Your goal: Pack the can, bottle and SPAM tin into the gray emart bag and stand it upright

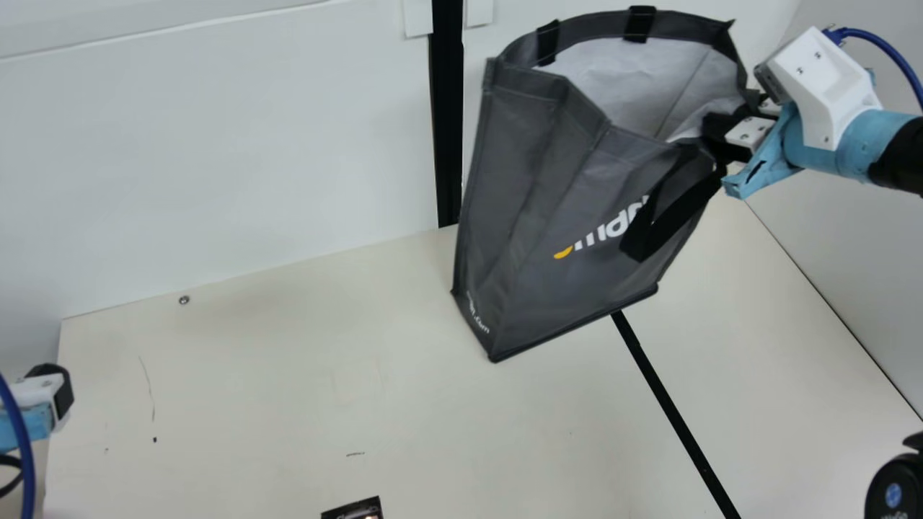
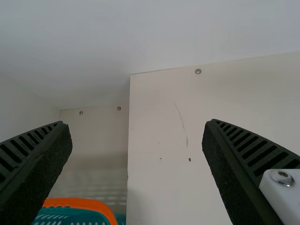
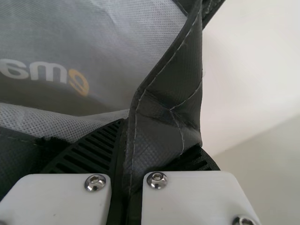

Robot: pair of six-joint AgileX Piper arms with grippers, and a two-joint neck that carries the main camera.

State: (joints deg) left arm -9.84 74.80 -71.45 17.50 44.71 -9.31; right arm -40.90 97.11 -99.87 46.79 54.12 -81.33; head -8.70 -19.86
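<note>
The right gripper (image 1: 721, 137), its arm extended in from the right, has its fingers clamped on the rim of one gray emart bag (image 1: 548, 187). The bag leans, mouth open, over the back part of the tabletop (image 1: 252, 389), right of the middle; whether its base touches is unclear. White lettering with a yellow mark crosses its front, partly behind a black handle (image 1: 642, 238). The left gripper (image 1: 60, 391) is near the left edge, fingers spread wide.
</note>
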